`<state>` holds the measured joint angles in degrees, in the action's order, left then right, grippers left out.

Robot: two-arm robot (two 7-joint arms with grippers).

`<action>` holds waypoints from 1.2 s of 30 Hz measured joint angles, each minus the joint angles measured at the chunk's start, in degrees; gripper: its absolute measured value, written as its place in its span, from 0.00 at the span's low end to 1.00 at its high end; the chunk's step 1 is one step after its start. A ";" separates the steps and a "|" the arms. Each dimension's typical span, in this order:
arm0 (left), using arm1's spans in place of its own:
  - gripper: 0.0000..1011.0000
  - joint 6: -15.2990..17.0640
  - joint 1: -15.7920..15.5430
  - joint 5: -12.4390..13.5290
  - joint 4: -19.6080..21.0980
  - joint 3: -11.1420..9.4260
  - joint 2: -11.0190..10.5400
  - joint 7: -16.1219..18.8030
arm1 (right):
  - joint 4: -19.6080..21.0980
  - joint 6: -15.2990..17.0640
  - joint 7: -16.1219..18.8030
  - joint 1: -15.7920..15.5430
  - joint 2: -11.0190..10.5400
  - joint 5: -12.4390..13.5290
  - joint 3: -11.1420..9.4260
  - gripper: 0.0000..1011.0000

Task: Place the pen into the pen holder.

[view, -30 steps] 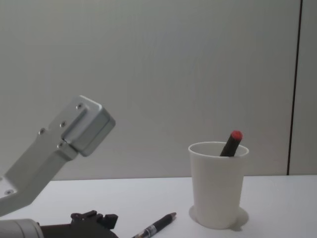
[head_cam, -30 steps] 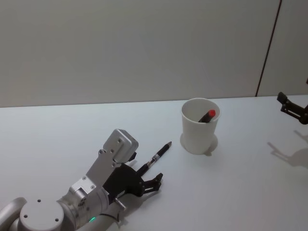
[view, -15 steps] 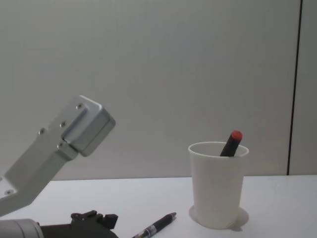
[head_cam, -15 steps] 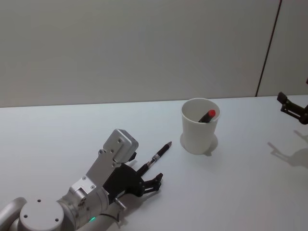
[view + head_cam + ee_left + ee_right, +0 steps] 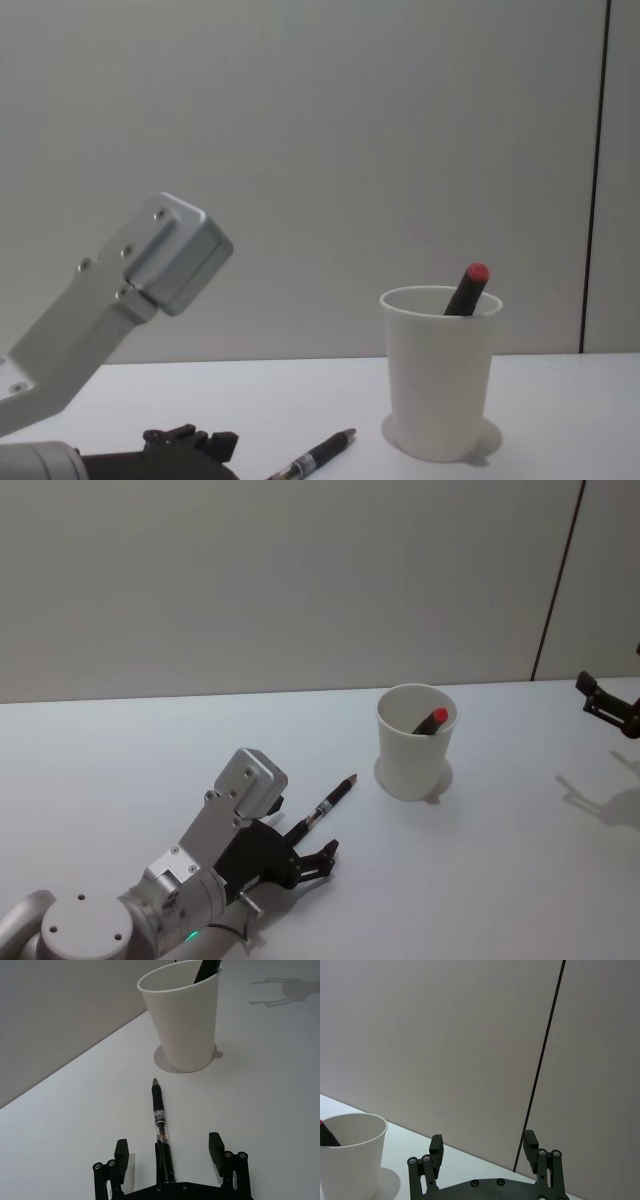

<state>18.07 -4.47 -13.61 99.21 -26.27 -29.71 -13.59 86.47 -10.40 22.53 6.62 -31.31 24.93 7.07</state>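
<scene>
Low, left claw [image 5: 169, 1143] gapes astride the pen [image 5: 159, 1115], short of the pen holder [image 5: 187, 1025]; right claw [image 5: 483, 1139] apart, far right.

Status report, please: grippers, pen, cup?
Left gripper open, straddling the pen lying on the table. Right gripper open, parked at far right. Cup upright, red-tipped pen inside.

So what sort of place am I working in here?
Likely a robot test bench, not a home or office: a plain white table, a blank panelled wall, and a cup and pen as props. Left gripper sits open around the pen's end; right gripper is parked far right.
</scene>
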 joint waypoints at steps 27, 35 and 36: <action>0.99 0.00 0.00 0.00 0.00 0.00 0.00 0.00 | 0.00 0.00 -0.01 0.00 0.00 0.00 0.00 0.99; 0.99 0.00 0.00 0.00 0.00 0.00 0.00 0.00 | 0.00 0.00 0.00 0.00 0.00 0.00 0.00 0.99; 0.99 0.00 0.00 0.00 0.00 0.00 0.00 0.00 | 0.00 0.00 0.00 0.00 0.00 0.00 0.00 0.99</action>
<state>18.07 -4.47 -13.61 99.21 -26.28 -29.71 -13.59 86.47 -10.40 22.53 6.62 -31.31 24.93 7.06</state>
